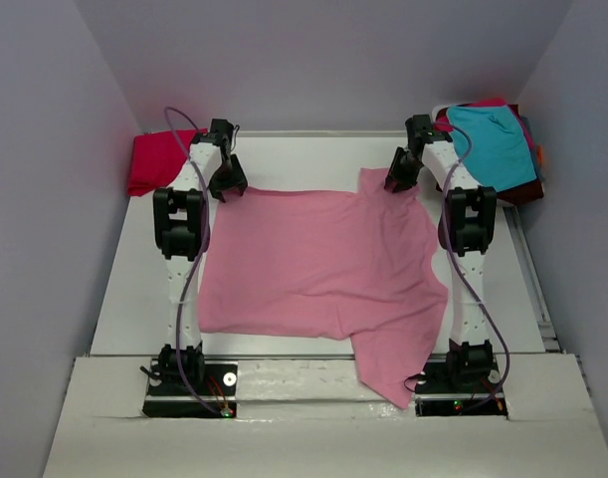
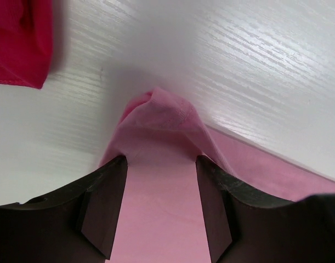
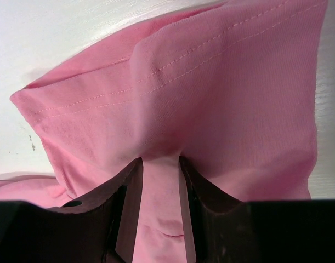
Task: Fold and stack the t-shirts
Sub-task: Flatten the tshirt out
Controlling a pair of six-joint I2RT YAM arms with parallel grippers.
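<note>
White table between pale walls. The light pink t-shirt lies spread flat between the arms, one sleeve reaching toward the right arm's base. At its far edge, the left gripper is part open around a bunched corner and the right gripper narrowly pinches the far sleeve. Beyond lie the crimson t-shirt, far left, and the teal t-shirt over a maroon t-shirt, far right.

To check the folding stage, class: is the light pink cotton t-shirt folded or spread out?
Spread out: the light pink cotton t-shirt lies flat across the white table, both sleeves sticking out, no fold visible.
</note>
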